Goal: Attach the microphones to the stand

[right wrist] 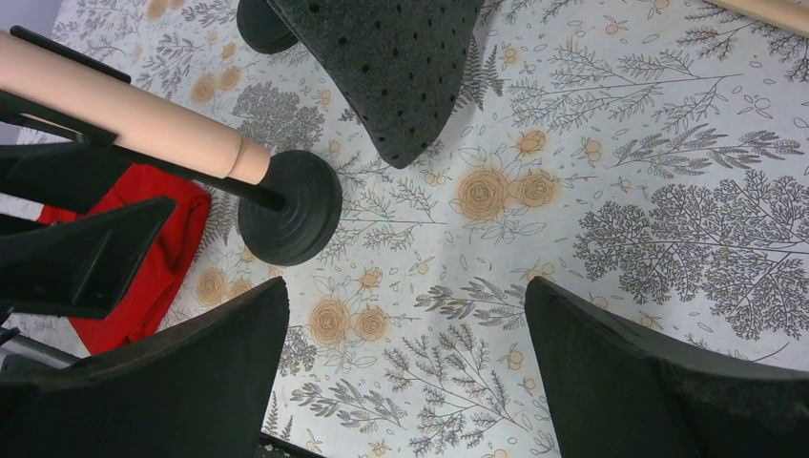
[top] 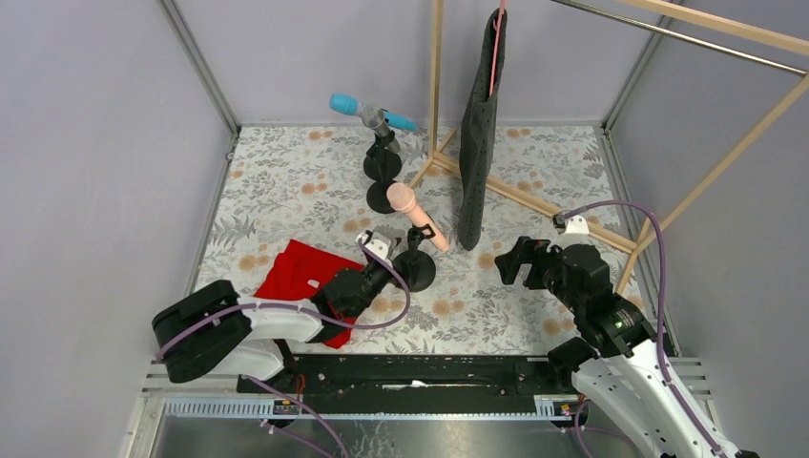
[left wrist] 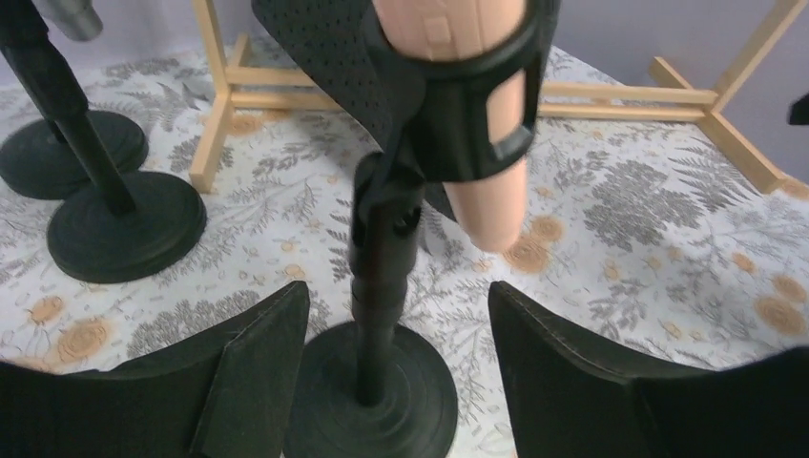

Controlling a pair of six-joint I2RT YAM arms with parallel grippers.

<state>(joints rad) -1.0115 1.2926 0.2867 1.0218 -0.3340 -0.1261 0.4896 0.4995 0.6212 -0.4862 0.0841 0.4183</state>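
A peach-pink microphone [top: 417, 218] sits tilted in the clip of the nearest black stand [top: 415, 270]. In the left wrist view its body [left wrist: 487, 191] passes through the clip [left wrist: 467, 105] above the pole [left wrist: 382, 286]. My left gripper [top: 386, 250] is low at that stand, open, one finger on each side of the pole, touching neither. A cyan-blue microphone [top: 372, 110] rests on a far stand [top: 382, 164]; a silver-grey microphone [top: 376, 121] shows partly below it. My right gripper [top: 510, 260] hangs open over the floral mat [right wrist: 611, 191], holding nothing.
A black perforated cloth [top: 480, 134] hangs from a wooden rack [top: 435, 86] just right of the stands. A red cloth [top: 305, 272] lies under my left arm. A second far stand base [top: 382, 197] sits behind the near stand. Grey walls close in three sides.
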